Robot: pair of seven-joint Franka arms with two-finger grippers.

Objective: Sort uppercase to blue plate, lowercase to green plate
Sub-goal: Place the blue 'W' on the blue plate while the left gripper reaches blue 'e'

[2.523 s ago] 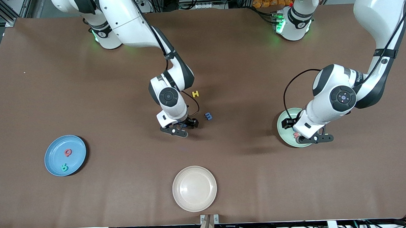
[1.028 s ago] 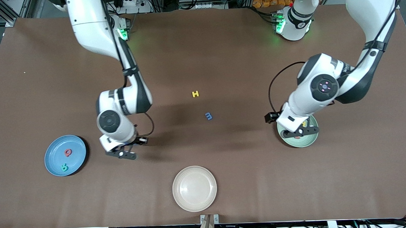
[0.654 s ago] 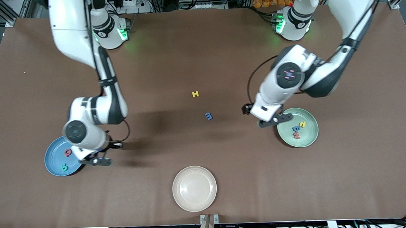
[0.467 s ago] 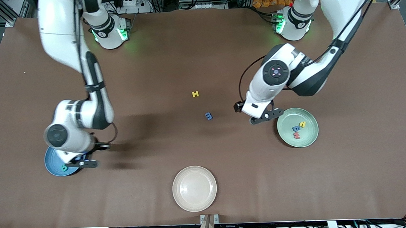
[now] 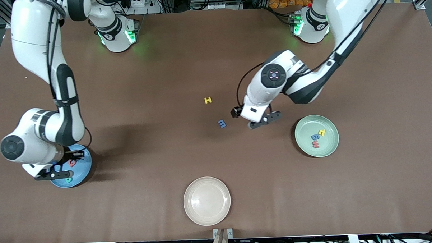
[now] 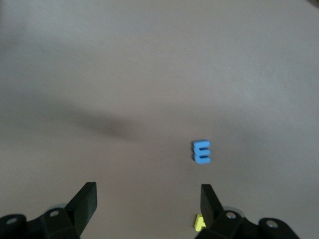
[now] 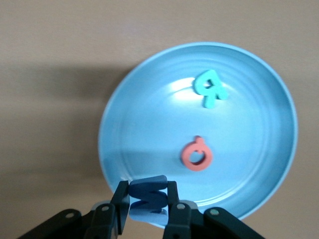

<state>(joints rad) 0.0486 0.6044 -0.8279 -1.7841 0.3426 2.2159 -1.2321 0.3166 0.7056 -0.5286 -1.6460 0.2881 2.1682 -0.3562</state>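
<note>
Carrying blue M (image 7: 148, 197) pinched in right tool (image 7: 148, 206) over blue plate (image 7: 149, 107) rim, by the right arm's table edge | left tool (image 6: 148, 199) spread, lowercase m (image 6: 202, 151) just ahead, mid-table

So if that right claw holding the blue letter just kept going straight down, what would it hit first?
Probably the blue plate: the right gripper, shut on the blue M, hangs over its rim. Depth is uncertain.

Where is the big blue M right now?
The blue M is pinched in the right gripper, over the blue plate at the right arm's end.
</note>
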